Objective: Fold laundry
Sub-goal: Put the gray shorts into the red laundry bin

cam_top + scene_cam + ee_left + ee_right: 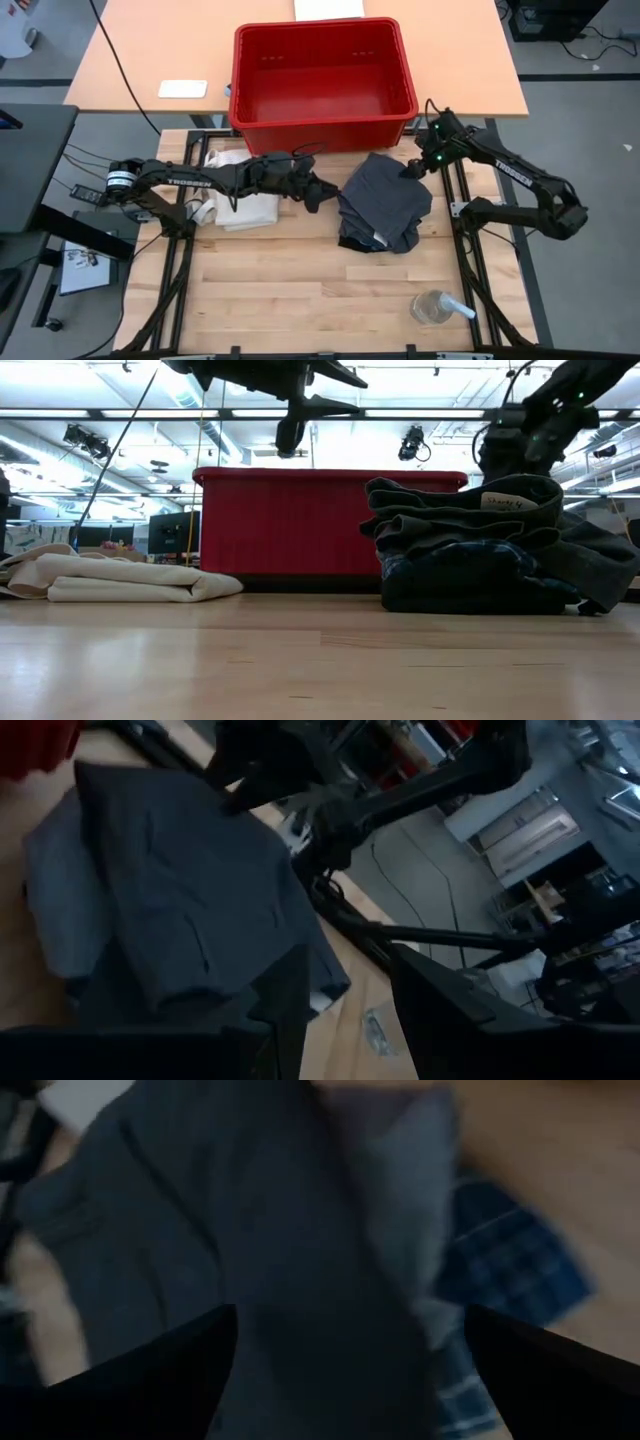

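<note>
**Tools flank a stack of dark garments at mid-counter**

Left tool (322, 192) hangs at the centre of the high view, just left of the clothing pile, its fingers parted with nothing between them; in the low view it floats well above the wood near the top middle of the frame (300, 415). Right tool (412, 170) sits at the pile's upper right corner, close to the grey cloth. Its wrist camera looks past two spread fingers (150, 1370) straight onto fabric, but they pinch none of it.

On the wooden counter (300, 290) the laundry is stacked right of centre: a grey garment (385, 195) folded on top, a blue-and-white plaid garment (500, 1270) peeking out underneath, and a darker layer at the bottom edge. From the low view the stack (480, 545) rises in several folds, a small label showing near its top.

A folded cream cloth (245, 205) lies at left beneath the left arm. A red bin (320, 75) stands at the top centre, behind the pile. A clear plastic cup (435, 307) lies near the lower right.
</note>
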Motion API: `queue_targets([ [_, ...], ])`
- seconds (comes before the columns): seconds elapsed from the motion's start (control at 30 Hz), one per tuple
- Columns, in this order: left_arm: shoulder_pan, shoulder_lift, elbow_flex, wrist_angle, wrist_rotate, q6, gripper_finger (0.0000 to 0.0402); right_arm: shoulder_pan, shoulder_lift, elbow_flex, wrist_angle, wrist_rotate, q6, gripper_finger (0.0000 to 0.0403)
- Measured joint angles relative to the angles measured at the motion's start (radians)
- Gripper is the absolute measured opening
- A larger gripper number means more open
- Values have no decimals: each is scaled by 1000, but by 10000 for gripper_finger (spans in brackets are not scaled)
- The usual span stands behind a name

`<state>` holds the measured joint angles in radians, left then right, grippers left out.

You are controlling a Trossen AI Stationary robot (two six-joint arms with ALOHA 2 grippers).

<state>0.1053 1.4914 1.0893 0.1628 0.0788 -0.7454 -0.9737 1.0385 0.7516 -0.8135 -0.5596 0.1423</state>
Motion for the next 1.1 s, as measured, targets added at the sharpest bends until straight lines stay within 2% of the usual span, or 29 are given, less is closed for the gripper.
queue_targets([
  [0.1, -2, 0, 0, 0, 18, -13, 144, 1, 14, -24, 11, -67, -17, 395],
  [0.2, -2, 0, 0, -1, 20, -42, 144, 1, 30, -48, -13, -8, -61, 395],
  [0.27, -3, 0, 0, 3, 21, -81, 144, 1, 38, -70, -8, -29, -71, 392],
  [0.37, -14, 1, 0, 5, 20, -111, 144, 6, 43, -94, 13, -246, -55, 386],
  [0.43, -22, 10, 0, 10, 21, -112, 144, 22, 38, -93, 37, -349, -37, 380],
  [0.47, -26, 16, 0, 11, 21, -121, 144, 31, 32, -93, 49, -357, -32, 377],
  [0.5, -27, 24, 0, 16, 22, -130, 144, 40, 25, -93, 57, -323, -26, 374],
  [0.57, -27, 54, 0, 71, 22, -158, 144, 57, 14, -84, 58, -187, 29, 368],
  [0.6, -30, 68, 0, 86, 22, -178, 144, 66, 12, -82, 60, -190, 45, 365],
  [0.7, -35, 130, 6, 178, 22, -220, 144, 103, -10, -63, 109, -395, 91, 358],
  [0.73, -37, 149, 15, 187, 24, -224, 144, 116, -19, -59, 132, -435, 110, 357],
  [0.77, -38, 171, 30, 190, 24, -227, 144, 129, -27, -53, 140, -413, 134, 355],
  [0.83, -39, 216, 63, 194, 30, -220, 144, 154, -34, -40, 126, -277, 192, 352],
  [0.87, -38, 237, 81, 193, 41, -207, 144, 167, -33, -37, 122, -266, 210, 350],
  [0.97, -36, 305, 139, 192, 57, -177, 144, 213, -37, -23, 191, -435, 247, 345],
  [1.0, -35, 326, 157, 189, 58, -164, 144, 233, -40, -16, 204, -443, 259, 343],
  [1.03, -34, 349, 177, 190, 58, -149, 144, 251, -41, -10, 202, -399, 273, 341],
  [1.1, -29, 389, 202, 164, 59, -123, 144, 279, -37, -10, 168, -219, 298, 336],
])
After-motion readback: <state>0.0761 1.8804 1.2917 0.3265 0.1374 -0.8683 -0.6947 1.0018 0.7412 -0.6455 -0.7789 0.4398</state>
